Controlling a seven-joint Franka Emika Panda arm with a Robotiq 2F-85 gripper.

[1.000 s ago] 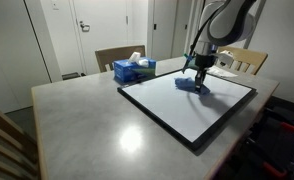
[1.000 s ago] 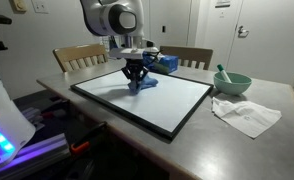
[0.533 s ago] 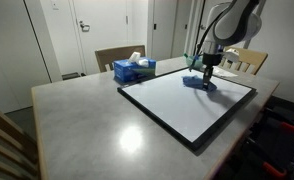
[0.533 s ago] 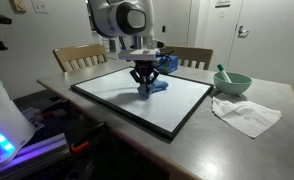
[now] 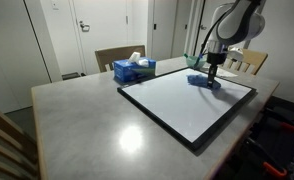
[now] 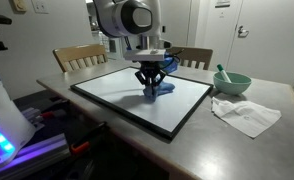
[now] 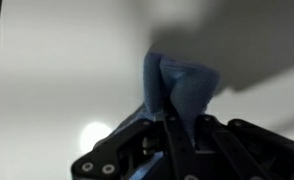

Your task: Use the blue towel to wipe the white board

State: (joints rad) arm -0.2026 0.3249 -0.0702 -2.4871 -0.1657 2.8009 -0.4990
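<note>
The white board (image 5: pixel 177 100) with a black frame lies flat on the table; it also shows in an exterior view (image 6: pixel 127 95). My gripper (image 5: pixel 211 74) is shut on the blue towel (image 5: pixel 203 82) and presses it on the board's far part. In an exterior view the gripper (image 6: pixel 152 86) holds the towel (image 6: pixel 160 90) near the board's middle-right. In the wrist view the towel (image 7: pixel 179 85) is bunched between the closed fingers (image 7: pixel 179 125) over the white surface.
A blue tissue box (image 5: pixel 134 69) stands beside the board. A green bowl (image 6: pixel 230 82) and a crumpled white cloth (image 6: pixel 245 113) lie on the table past the board's edge. Wooden chairs (image 6: pixel 79 57) stand behind the table.
My gripper has slid the blue towel across the board, rightward in both exterior views, staying shut on it.
</note>
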